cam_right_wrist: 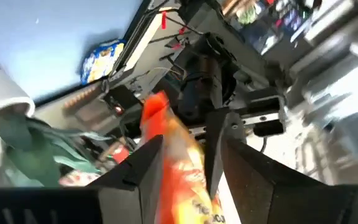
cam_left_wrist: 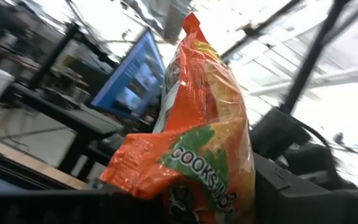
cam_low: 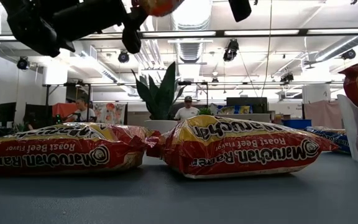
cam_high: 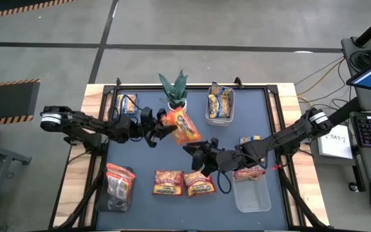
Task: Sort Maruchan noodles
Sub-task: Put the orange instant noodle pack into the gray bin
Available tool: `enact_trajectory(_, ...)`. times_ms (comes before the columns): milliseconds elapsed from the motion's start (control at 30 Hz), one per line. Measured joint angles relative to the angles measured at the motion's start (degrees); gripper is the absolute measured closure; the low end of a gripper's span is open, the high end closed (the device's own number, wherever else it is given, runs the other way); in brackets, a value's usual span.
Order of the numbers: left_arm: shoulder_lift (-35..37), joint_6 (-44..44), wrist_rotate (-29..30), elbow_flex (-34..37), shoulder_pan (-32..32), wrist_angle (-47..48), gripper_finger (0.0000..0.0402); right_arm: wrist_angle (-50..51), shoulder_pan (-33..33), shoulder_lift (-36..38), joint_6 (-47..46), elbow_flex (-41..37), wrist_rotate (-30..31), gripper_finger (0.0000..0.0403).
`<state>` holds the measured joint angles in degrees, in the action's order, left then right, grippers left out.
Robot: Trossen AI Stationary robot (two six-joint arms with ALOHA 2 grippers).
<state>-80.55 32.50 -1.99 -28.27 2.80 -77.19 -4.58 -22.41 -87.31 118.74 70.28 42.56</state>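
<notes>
I have the orange noodle packet [cam_high: 184, 126] lifted off the desk [cam_high: 250, 116], just beside the potted plant [cam_high: 174, 90], with my left hand [cam_high: 160, 128] pinching its end nearest that plant. My right hand [cam_high: 192, 149] sits just past the packet's far end from the plant; in its wrist view its fingers [cam_right_wrist: 135, 168] bracket the packet, though whether they squeeze it I cannot tell.

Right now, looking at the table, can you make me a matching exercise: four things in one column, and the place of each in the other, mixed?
A orange packet
B yellow-and-blue packets
C two Roast Beef packets
D potted plant

1 flat on the mat, side by side
2 inside a clear bin
3 standing upright
4 lifted, in the left pincer

Pairs: A-4, B-2, C-1, D-3
</notes>
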Motion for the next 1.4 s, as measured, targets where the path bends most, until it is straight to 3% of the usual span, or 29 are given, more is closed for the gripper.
enact_trajectory(267, 0.1, -0.1, 0.7, 0.0, 6.0, -0.8, 0.0276, 0.3, -0.6, 0.1, -26.6, 0.0, 1.5, 0.0268)
enact_trajectory(333, 0.1, -1.1, 0.6, 0.0, 7.6, -0.8, 0.0276, 0.5, -0.6, 0.1, -37.3, 0.0, 1.5, 0.0272)
enact_trajectory(467, 0.1, -4.6, -2.8, 0.1, 9.7, 0.0, 0.0276, 1.5, -0.3, 0.4, -57.5, 0.1, 4.2, 0.0281)
enact_trajectory(633, 0.1, -6.6, -6.6, -0.6, 9.7, 2.0, 0.0276, 7.1, 0.6, 3.9, -73.0, 0.1, 4.9, 0.0299)
enact_trajectory(700, 0.1, -6.6, -8.7, -1.5, 9.7, 2.6, 0.0276, 10.7, 1.4, 6.3, -79.1, 0.0, 2.8, 0.0309)
enact_trajectory(833, 0.7, -6.6, -10.9, -2.8, 9.6, 6.8, 0.0276, 16.0, 4.4, 12.3, -92.5, -1.1, -9.7, 0.0328)
enact_trajectory(967, 1.6, -5.8, -10.8, -4.4, 9.6, 13.3, 0.0276, 16.2, 6.9, 18.4, -99.6, -5.5, -17.2, 0.0337)
enact_trajectory(1133, 3.3, -5.5, -12.8, -7.9, 9.1, 21.5, 0.0276, 9.7, 7.7, 25.6, -103.6, -14.8, -18.7, 0.034)
enact_trajectory(1400, 7.4, -14.3, -13.8, -15.6, 7.1, 50.2, 0.0276, -9.7, 7.7, 29.9, -110.7, -29.3, -20.7, 0.034)
